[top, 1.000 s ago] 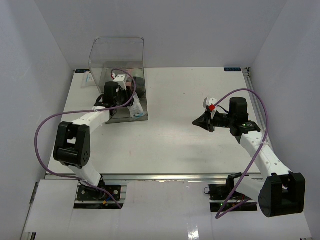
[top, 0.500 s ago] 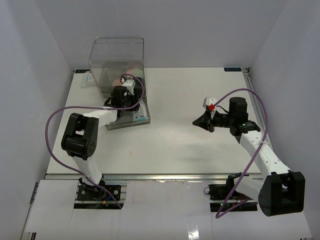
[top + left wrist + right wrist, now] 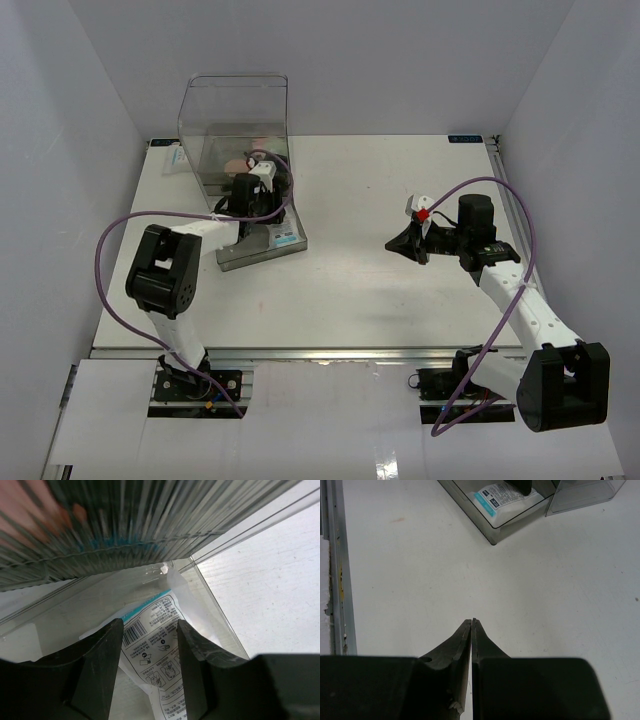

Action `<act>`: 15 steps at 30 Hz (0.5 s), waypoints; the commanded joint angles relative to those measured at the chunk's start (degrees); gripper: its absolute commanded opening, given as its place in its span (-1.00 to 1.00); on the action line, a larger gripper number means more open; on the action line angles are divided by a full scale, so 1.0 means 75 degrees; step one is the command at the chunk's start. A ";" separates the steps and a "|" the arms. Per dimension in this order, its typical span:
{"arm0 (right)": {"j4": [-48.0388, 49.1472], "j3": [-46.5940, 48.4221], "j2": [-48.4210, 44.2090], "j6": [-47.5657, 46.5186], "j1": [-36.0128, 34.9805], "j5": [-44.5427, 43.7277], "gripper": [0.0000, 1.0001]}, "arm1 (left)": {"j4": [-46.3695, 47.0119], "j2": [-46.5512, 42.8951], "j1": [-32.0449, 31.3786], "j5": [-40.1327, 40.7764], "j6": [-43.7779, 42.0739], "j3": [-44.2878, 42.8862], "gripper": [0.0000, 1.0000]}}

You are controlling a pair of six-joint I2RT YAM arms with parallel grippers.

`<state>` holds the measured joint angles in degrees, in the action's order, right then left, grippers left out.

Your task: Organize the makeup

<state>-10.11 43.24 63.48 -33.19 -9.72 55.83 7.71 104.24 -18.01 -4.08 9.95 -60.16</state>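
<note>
The left gripper (image 3: 147, 630) sits low in the tray (image 3: 90, 600) by the clear box (image 3: 235, 110). Its fingers are spread, with a white packet (image 3: 155, 650) lying between and below them, not pinched. The makeup (image 3: 30, 510) shows only as pink blurs behind the ribbed wall ahead of the fingers. A clean grab probably needs both tips beside the packet's edges before closing. Well apart, the right gripper (image 3: 471, 622) hovers over the table (image 3: 395, 580), tips pressed together, holding nothing.
</note>
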 commanded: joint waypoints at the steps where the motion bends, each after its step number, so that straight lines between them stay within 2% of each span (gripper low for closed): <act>1: 0.0106 -0.0035 0.0032 -0.0051 0.0041 0.0091 -0.83 | 0.0155 -0.0925 -0.0049 0.0333 -0.0014 -0.0158 0.20; 8: 0.0094 -0.0026 0.0008 -0.0051 0.0041 0.0091 -0.83 | -0.0130 -0.2306 -0.0049 0.0354 -0.0136 0.0008 0.31; 11: 0.0074 -0.0035 -0.0003 -0.0040 0.0041 0.0102 -0.83 | -0.0256 -0.2977 -0.0049 0.0619 -0.0024 0.0342 0.51; 15: 0.0082 -0.0024 -0.0050 -0.0027 0.0053 0.0138 -0.83 | -0.0436 -0.3921 0.0110 0.1311 0.0305 0.0972 0.96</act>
<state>-10.11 43.24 63.48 -33.19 -9.71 55.83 6.84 81.80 -18.12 0.29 9.96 -57.39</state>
